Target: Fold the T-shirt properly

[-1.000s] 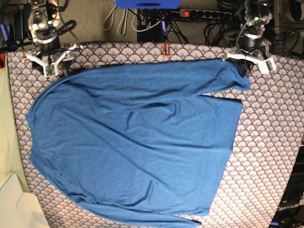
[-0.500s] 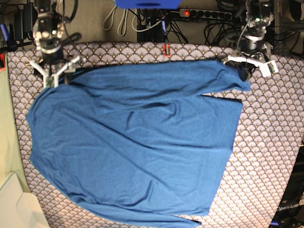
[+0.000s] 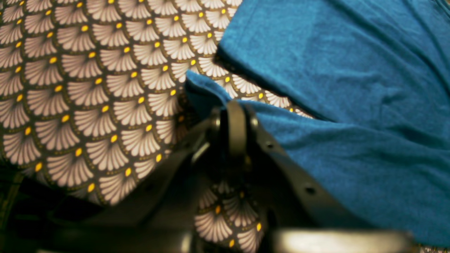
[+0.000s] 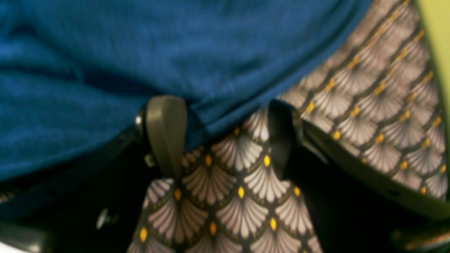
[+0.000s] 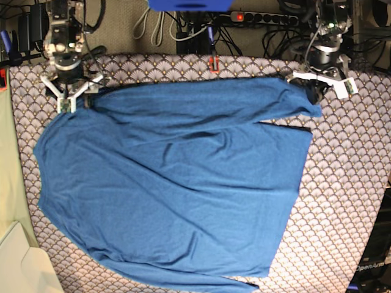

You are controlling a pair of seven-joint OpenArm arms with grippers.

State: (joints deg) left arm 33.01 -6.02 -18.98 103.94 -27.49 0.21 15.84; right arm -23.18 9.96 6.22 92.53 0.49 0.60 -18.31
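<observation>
The plain medium-blue soft knit T-shirt (image 5: 177, 183) with long sleeves lay spread nearly flat on the grey scallop-patterned tablecloth (image 5: 342, 201), covering most of it, with one sleeve lying folded along the 12 o'clock edge of the base view. At about 1 o'clock in that view the left gripper (image 3: 236, 105) was shut tight on the cuff end of that sleeve; its wrist camera showed a tuft of blue cloth sticking out past the pinched jaws, probably so the sleeve could be lifted or drawn without slipping. At about 10 o'clock the right gripper (image 4: 225, 130) stood roughly half open and held nothing: in its wrist view one finger (image 4: 167, 133) lay against the shirt's shoulder edge while the other stood over bare tablecloth, so the jaws straddled the edge. That placement looked like the approach to a grasp at the shoulder end, which would let both arms carry the top edge over for a fold.
</observation>
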